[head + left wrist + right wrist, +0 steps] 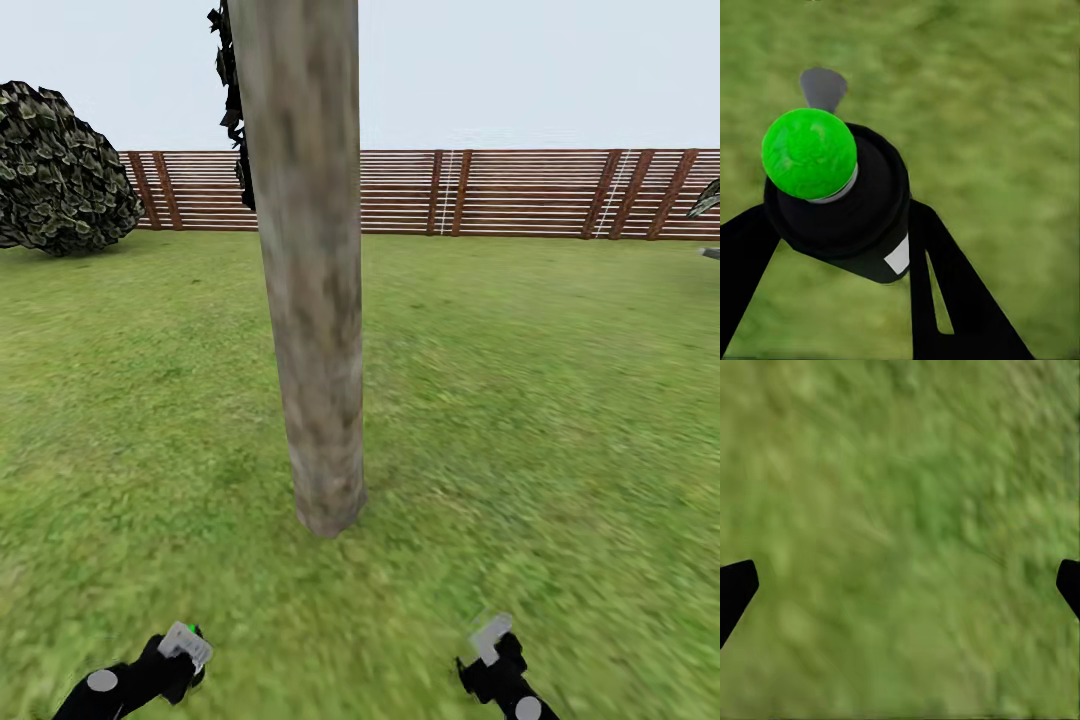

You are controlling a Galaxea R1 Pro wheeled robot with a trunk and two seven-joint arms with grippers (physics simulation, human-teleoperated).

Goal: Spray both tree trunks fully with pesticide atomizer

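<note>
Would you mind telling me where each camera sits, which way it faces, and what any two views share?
Head view: on the robot's head, looking forward and down at a tree trunk, the grass and the fence; left gripper and right gripper show at the bottom.
Left wrist view: near the left gripper, looking along its fingers at the atomizer they hold, green-topped, over grass.
Right wrist view: near the right gripper, looking at grass between spread fingertips.
Shared: grass in all; the atomizer's green top in head and left wrist views.

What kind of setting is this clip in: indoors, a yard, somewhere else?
An outdoor garden or fenced yard, rendered in simulation. A grass lawn covers the ground, a bare tree trunk rises in front of the robot, and a brown slatted wooden fence closes the far side under open sky.
</note>
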